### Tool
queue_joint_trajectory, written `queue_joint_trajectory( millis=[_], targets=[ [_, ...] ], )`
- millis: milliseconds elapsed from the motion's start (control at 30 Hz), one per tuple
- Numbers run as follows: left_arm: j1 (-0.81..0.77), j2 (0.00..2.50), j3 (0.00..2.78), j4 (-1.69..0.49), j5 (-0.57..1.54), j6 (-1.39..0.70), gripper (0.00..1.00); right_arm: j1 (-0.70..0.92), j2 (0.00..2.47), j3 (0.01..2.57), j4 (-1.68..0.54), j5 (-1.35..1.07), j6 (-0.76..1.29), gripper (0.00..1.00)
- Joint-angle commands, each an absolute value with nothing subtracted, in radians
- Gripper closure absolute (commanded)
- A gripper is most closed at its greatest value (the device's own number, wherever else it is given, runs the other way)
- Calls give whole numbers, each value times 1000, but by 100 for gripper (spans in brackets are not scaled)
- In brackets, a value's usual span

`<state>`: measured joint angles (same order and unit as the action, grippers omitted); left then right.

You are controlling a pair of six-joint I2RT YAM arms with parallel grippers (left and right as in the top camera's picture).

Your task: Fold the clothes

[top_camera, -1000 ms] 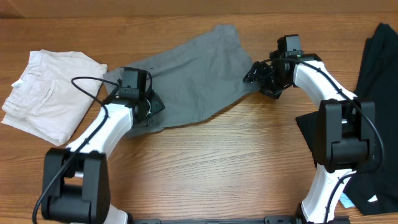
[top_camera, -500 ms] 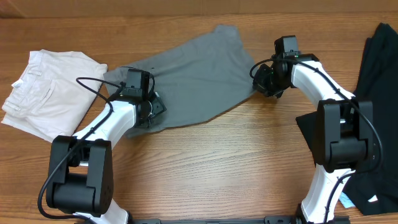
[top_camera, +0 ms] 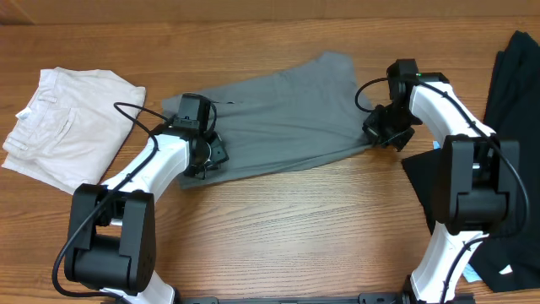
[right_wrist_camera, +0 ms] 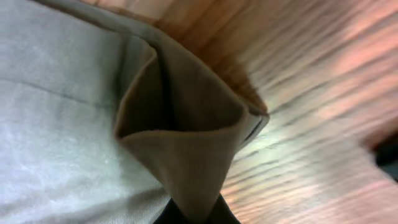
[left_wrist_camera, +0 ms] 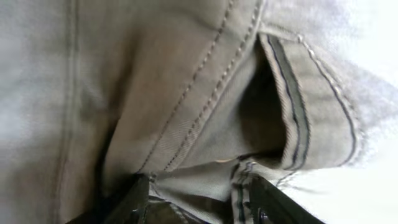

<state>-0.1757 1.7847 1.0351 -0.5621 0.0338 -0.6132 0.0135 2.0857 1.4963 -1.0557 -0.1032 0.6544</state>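
Now we see the grey garment [top_camera: 278, 118] spread across the far middle of the table [top_camera: 295, 219]. Our left gripper [top_camera: 202, 163] has its stitched left hem between its open fingers [left_wrist_camera: 134, 202], and our right gripper [top_camera: 380, 133] nips its folded right corner.

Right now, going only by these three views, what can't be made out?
Left gripper: left wrist view, fingertips cut off by the bottom edge; overhead, its own wrist covers them.
Right gripper: right wrist view, fingers buried under a fold of the grey garment.
Black garment: overhead, cut by the right edge, partly under the right arm.
Table: right wrist view, blurred.
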Motion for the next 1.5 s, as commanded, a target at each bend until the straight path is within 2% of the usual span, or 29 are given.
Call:
queue_joint_trajectory(
  millis=[0,200,267,300,333,367,400,433,567,600,700,867,1133,1367,1467],
  targets=[
    [-142,1818,1012,-589,-115,-538,43,-58,2022,1494,-1063,163,678,96],
    [-106,1817,1091,-688,-105,-502,52,-56,1952,1494,-1103,154,678,95],
    [-78,1817,1171,-768,-91,-501,46,-59,1905,1498,-1098,154,674,82],
    [-69,1817,1203,-801,-88,-500,44,-59,1887,1505,-1095,153,656,72],
    [-59,1817,1255,-850,-85,-493,39,-59,1866,1517,-1090,153,625,54],
    [-56,1817,1281,-875,-84,-490,35,-59,1853,1528,-1090,153,611,47],
    [-52,1817,1321,-911,-84,-479,32,-59,1842,1537,-1089,149,597,35],
    [-51,1817,1349,-934,-84,-473,25,-59,1833,1543,-1086,137,568,28],
    [-51,1817,1390,-980,-84,-486,4,-59,1824,1547,-1106,111,515,27],
    [-50,1817,1390,-990,-85,-506,1,-59,1824,1547,-1114,111,515,27],
    [-42,1818,1377,-999,-74,-575,0,-59,1824,1547,-1121,111,515,26],
    [-38,1819,1336,-952,-41,-583,0,-59,1824,1547,-1129,111,515,25],
    [-38,1820,1175,-738,-14,-580,0,-59,1824,1547,-1167,100,515,26],
    [-38,1820,1037,-535,9,-561,9,-59,1824,1547,-1169,84,515,26],
    [-38,1820,987,-418,85,-492,22,-59,1824,1547,-1173,84,515,26]
  ],
)
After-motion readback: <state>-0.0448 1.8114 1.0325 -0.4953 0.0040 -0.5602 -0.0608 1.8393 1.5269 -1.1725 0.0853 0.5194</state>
